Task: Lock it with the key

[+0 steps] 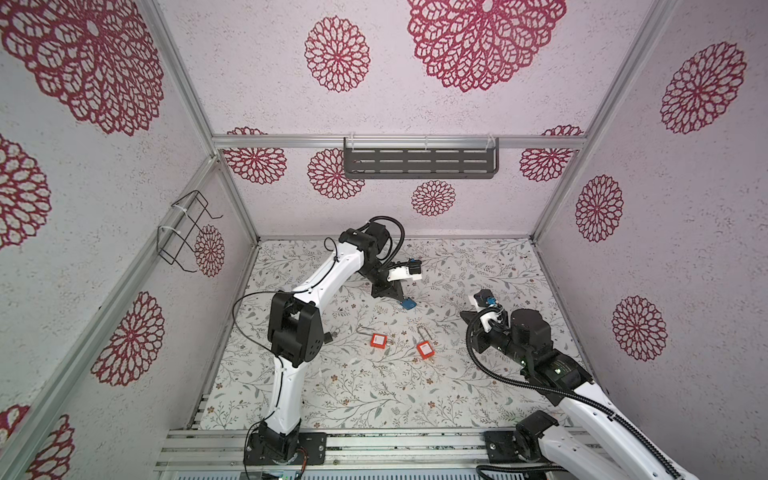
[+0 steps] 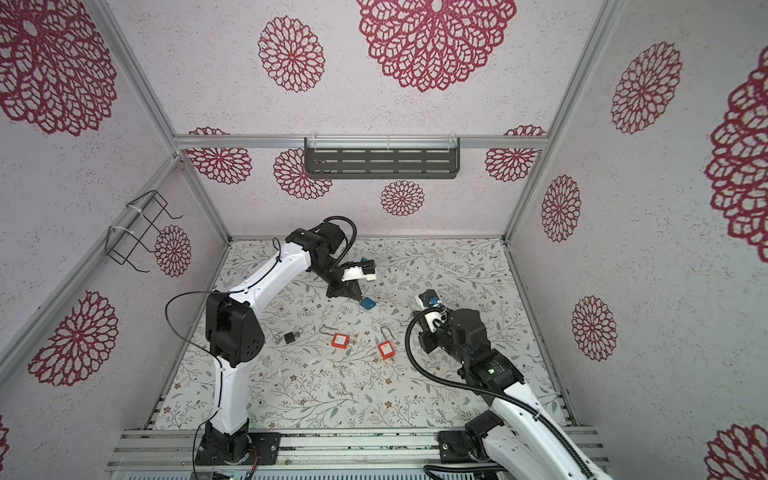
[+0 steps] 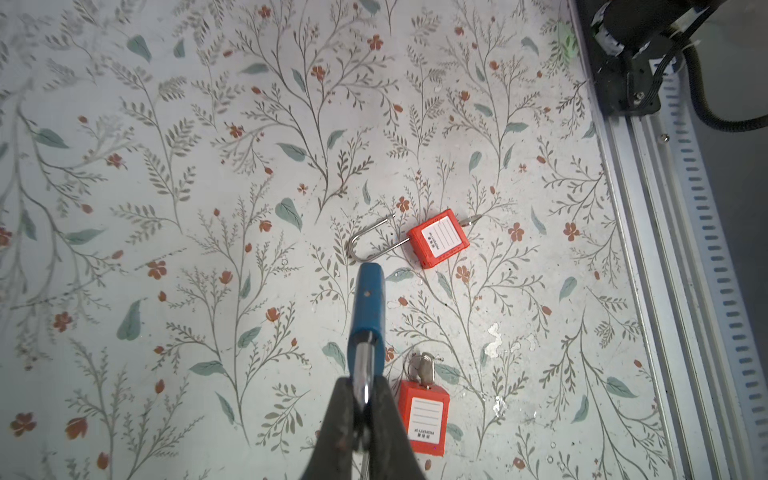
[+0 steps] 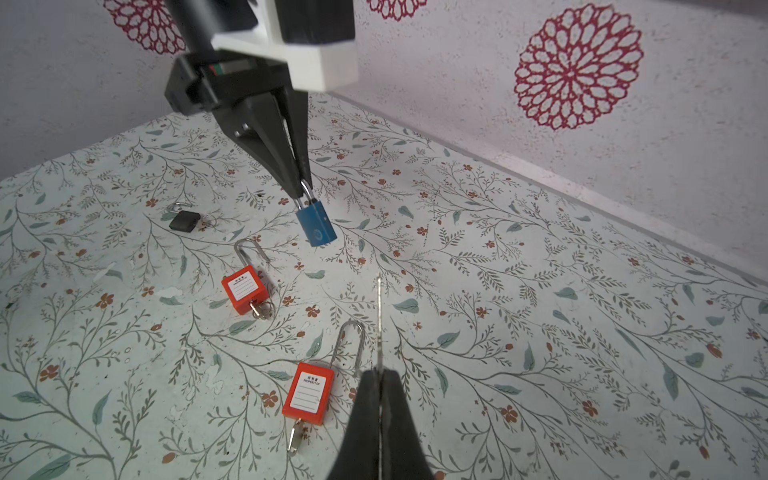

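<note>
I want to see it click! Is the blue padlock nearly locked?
Done: the left gripper holds the small blue padlock by its shackle. In hand: the right gripper pinches a thin silver key, apart from the padlock. Left: setting the locked padlock down.

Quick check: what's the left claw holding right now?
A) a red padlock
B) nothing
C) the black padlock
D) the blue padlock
D: the left claw is shut on the shackle of the blue padlock.

Left hand [image 4: 302, 189] pinched tight, angled downward; right hand [image 4: 379, 372] pinched tight.
</note>
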`<state>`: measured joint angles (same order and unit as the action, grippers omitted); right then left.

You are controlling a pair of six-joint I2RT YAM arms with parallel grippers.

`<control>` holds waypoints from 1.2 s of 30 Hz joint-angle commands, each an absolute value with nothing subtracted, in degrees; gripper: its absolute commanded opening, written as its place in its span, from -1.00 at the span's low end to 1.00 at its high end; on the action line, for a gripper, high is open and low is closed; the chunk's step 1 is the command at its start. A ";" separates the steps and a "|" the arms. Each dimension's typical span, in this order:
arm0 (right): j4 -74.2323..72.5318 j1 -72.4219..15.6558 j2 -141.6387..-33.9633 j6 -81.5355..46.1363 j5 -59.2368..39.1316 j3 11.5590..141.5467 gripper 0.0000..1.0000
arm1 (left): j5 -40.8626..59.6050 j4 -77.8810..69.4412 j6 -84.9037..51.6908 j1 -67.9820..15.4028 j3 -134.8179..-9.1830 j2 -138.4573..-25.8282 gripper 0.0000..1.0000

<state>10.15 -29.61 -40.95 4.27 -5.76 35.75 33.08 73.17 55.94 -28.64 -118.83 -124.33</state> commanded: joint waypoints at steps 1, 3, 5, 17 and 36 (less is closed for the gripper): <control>8.78 -29.36 -39.14 1.14 -3.57 35.66 -1.00 | 29.64 76.38 55.65 -30.22 -121.56 -125.98 -1.00; 9.68 -29.38 -39.02 1.14 -3.72 35.60 -1.00 | 27.60 75.98 55.16 -31.13 -122.35 -127.46 -1.00; 10.07 -29.36 -39.18 1.04 -4.29 35.60 -1.00 | 25.05 76.10 54.70 -32.39 -123.48 -129.10 -1.00; 10.03 -29.36 -41.39 1.94 -6.88 35.21 -1.00 | 16.41 76.82 54.56 -36.74 -125.82 -134.82 -1.00; 8.43 -29.36 -43.42 -0.43 -8.40 34.54 -1.00 | 7.96 75.17 59.28 -36.61 -121.49 -134.47 -1.00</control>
<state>10.46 -29.61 -43.55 1.23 -7.75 34.15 8.29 76.01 57.65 -36.95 -121.86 -135.09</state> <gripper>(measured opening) 0.054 0.090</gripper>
